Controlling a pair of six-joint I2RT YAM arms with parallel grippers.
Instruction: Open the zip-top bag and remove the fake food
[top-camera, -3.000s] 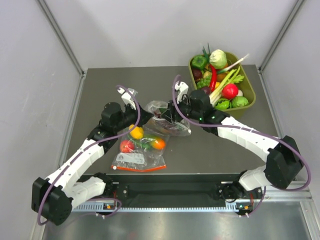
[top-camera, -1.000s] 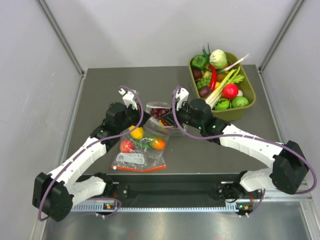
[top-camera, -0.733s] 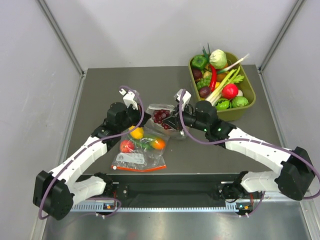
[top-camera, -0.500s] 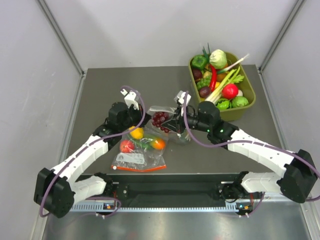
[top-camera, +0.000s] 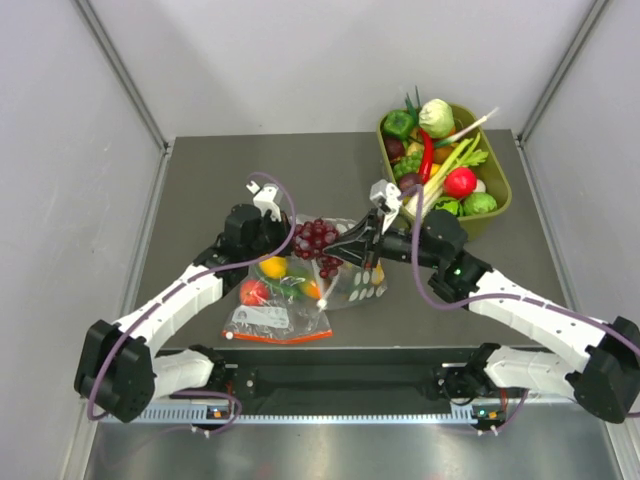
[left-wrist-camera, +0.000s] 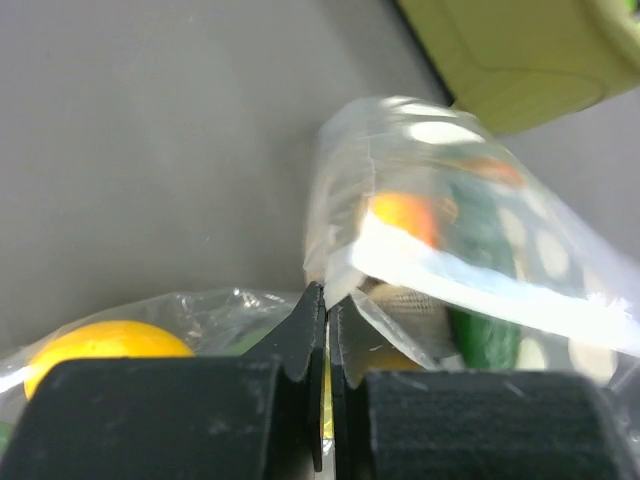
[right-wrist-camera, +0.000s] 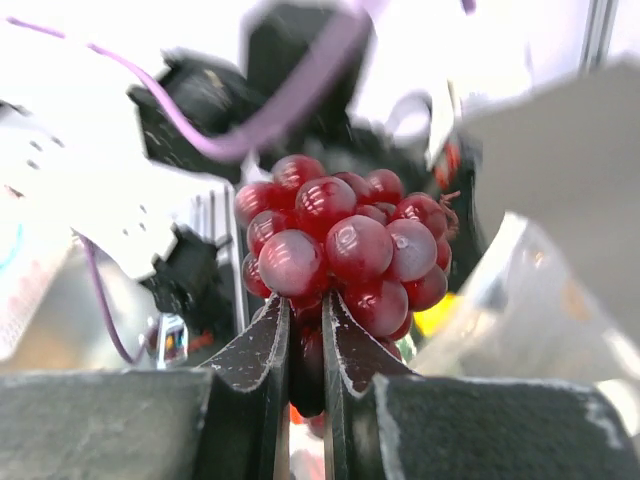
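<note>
Grapes lifted, dotted bag pinched at its corner

Left of the olive-green plastic bin (top-camera: 487, 222), the left gripper (left-wrist-camera: 318, 300) is closed on the clear, white-dotted zip-top bag (left-wrist-camera: 480, 250). The right gripper (right-wrist-camera: 305, 330) clamps a bunch of dark red plastic grapes (right-wrist-camera: 340, 245). The film looks limp and slippery, so the stiffer zip rim is the best hold.

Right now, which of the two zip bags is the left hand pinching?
The polka-dot bag, its corner nipped in the shut left hand. The plain bag with the red-orange strip lies flat, ungripped.
</note>
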